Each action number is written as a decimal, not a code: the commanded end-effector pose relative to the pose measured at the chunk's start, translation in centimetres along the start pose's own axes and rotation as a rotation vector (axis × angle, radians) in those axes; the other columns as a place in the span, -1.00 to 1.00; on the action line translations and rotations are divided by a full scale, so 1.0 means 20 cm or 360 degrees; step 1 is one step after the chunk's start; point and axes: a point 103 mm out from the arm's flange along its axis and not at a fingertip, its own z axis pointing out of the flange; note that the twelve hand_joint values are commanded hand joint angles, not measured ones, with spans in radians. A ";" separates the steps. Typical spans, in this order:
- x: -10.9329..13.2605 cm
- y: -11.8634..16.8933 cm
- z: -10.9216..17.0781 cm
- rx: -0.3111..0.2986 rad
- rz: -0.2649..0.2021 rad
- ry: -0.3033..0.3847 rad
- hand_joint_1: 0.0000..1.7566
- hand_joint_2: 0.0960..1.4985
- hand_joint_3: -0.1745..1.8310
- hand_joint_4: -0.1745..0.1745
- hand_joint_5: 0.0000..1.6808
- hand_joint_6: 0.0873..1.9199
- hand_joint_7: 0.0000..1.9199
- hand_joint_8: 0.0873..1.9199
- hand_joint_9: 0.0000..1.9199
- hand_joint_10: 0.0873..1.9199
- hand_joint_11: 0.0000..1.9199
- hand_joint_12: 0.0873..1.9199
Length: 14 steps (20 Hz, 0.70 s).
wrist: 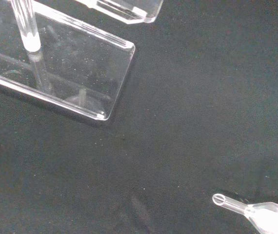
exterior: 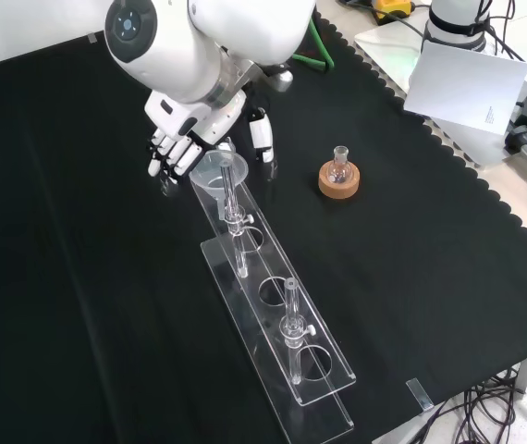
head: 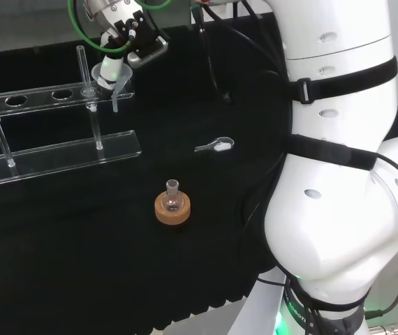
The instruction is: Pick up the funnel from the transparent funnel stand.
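The hand [head: 126, 35], at the upper left of the head view, has its fingers spread open just above the wide mouth of the clear funnel [head: 110, 78], which rests in the right end of the clear stand [head: 59, 155] with its spout pointing down. In the front view the hand [exterior: 189, 129] sits at upper centre, under the arm's big white link [exterior: 199, 37]; its white fingertips [exterior: 157, 153] lie along the left rim of the funnel [exterior: 213, 174], and its thumb [exterior: 262, 134] stands to the funnel's right. There the funnel is at the upper end of the stand [exterior: 282, 333], which runs diagonally toward the lower right of the frame, its top shelf pierced by round holes and carried on upright rods. To the right of the funnel in the front view, well apart from the stand, a small round flask [exterior: 339, 168] sits upright on a cork ring [exterior: 338, 181]; in the head view this pair lies at lower centre. A small clear scoop-like piece [head: 215, 145] lies on the black cloth [head: 80, 265] at mid-frame in the head view. The wrist view shows a corner of the stand's base plate [wrist: 70, 73] and the small clear scoop-like piece on the cloth.
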 end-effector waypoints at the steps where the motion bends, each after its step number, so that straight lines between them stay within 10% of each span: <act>1: 0.03 0.01 0.02 0.0025 -0.0001 -0.0015 -0.36 -0.16 -0.82 -0.18 -1.00 -1.00 -0.95 -0.57 -1.00 -0.78 -1.00 -0.22; 14: 0.01 0.02 0.02 -0.0016 0.0009 -0.0012 -0.35 -0.14 -0.81 -0.12 -0.89 -1.00 -0.85 -0.51 -1.00 -0.70 -1.00 -0.21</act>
